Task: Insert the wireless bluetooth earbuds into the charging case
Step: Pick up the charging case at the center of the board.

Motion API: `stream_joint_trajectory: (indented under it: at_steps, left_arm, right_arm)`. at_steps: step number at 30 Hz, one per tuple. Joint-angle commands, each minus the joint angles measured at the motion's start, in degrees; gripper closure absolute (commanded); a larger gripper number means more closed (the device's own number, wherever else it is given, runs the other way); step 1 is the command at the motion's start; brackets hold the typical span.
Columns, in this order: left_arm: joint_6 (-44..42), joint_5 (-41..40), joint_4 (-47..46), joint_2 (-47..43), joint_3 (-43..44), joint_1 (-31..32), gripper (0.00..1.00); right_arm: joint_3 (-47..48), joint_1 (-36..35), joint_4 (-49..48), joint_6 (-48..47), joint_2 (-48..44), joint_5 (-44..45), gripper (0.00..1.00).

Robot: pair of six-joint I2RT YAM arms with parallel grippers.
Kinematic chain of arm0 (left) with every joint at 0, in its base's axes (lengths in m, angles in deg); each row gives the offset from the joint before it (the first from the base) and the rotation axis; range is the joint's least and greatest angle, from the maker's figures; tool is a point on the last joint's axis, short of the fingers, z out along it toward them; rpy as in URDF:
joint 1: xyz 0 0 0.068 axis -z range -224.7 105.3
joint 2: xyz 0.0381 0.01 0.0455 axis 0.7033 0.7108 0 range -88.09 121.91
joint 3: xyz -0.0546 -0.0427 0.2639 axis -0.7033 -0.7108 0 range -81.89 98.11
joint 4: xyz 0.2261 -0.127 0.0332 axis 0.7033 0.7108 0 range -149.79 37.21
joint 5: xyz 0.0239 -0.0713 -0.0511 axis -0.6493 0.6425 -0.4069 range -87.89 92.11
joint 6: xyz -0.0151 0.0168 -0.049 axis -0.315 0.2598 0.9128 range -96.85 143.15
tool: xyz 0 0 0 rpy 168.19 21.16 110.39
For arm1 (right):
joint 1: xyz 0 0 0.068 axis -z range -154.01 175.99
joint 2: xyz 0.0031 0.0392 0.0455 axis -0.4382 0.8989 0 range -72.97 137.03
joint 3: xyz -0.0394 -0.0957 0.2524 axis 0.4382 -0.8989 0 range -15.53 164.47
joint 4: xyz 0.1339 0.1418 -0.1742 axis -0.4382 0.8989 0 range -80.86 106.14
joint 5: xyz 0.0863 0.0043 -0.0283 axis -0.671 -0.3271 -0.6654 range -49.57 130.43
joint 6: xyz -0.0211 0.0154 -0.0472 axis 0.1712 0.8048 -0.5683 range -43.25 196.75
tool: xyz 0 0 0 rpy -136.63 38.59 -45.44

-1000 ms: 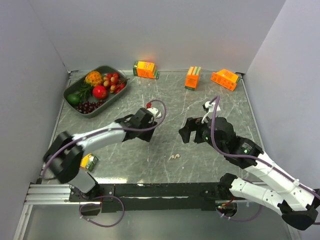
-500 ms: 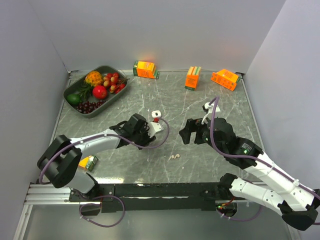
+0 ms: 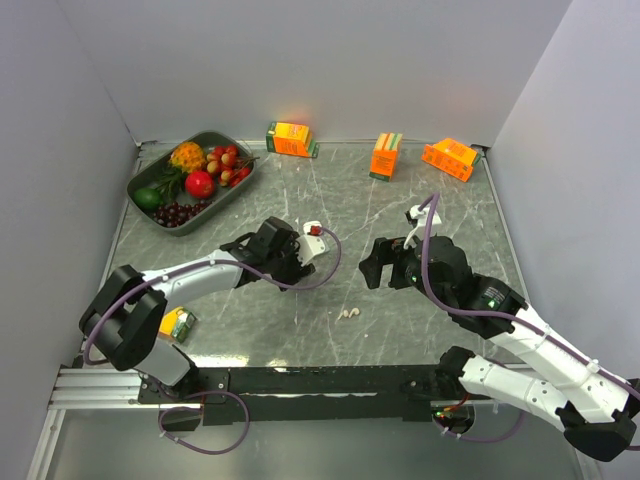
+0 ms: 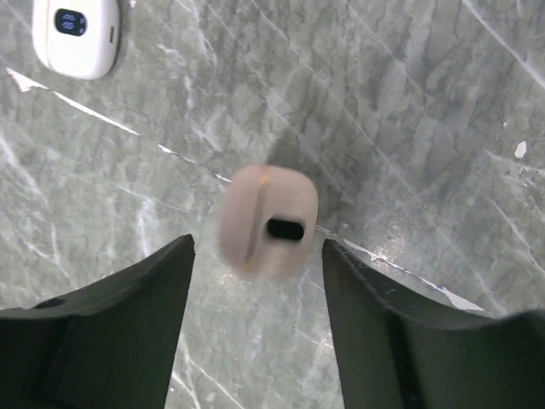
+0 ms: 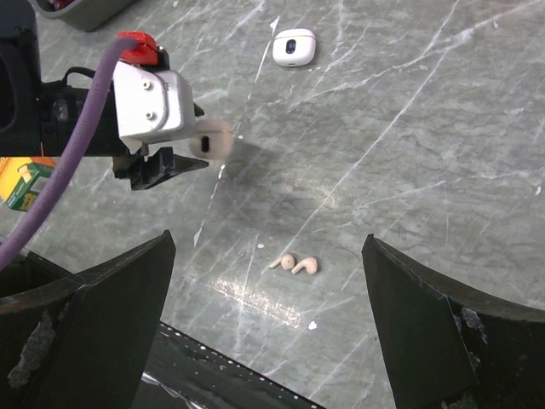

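Two pale-beige earbuds (image 3: 348,314) lie side by side on the grey marble table, also in the right wrist view (image 5: 294,264). A pale-beige rounded case (image 4: 268,223) with a black slot sits just ahead of my left gripper (image 4: 258,247), whose jaws are wide open and not touching it. It also shows in the right wrist view (image 5: 210,141). A white case (image 4: 75,36) with a blue display lies farther off (image 5: 294,47). My right gripper (image 5: 266,241) is open and empty, above and right of the earbuds.
A grey tray (image 3: 133,185) of fruit stands at the far left. Three orange cartons (image 3: 385,155) line the back wall. A small yellow-green carton (image 3: 178,322) lies near the left arm's base. A black rail (image 3: 320,380) runs along the near edge.
My left wrist dropped toward the near side, then shifted slightly back and right. The right arm has barely moved. The earbuds have not moved.
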Motion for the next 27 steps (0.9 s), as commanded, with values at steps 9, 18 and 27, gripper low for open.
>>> stream_joint_trajectory:
  at_steps: [9, 18, 27]
  left_arm:
    - [0.9, -4.2, -1.6, -5.7, 0.6, -0.1, 0.01]
    - [25.6, -20.3, 6.6, -7.4, 8.1, -1.2, 0.04]
    - [46.8, -17.0, 8.6, -0.6, 5.0, -7.7, 0.24]
  right_arm:
    - [1.7, 0.5, -0.2, 0.9, -1.1, -0.2, 0.01]
    - [1.4, 0.4, -0.3, 1.1, -1.2, 0.6, 0.01]
    - [1.4, 0.4, -1.3, 2.1, 0.3, -1.4, 0.01]
